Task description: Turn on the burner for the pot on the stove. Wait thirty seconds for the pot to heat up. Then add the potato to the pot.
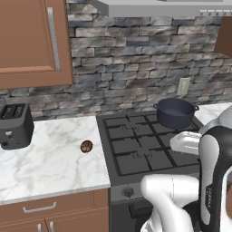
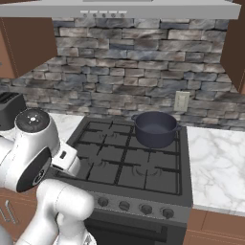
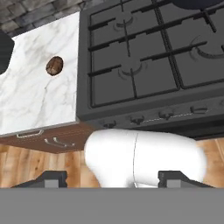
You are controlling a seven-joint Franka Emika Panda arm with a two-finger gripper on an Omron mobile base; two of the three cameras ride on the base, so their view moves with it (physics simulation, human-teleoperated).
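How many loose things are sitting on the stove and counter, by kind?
pot: 1
potato: 1
toaster: 1
Total: 3

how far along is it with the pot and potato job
Not done, by the look of things: the pot sits on a back burner of the stove. No flame shows, so the burner's state is unclear. In hand: nothing; the gripper is open and empty. Left: the potato lies on the counter.

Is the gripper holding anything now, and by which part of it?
Nothing is held. The gripper is open, and the potato lies apart on the counter.
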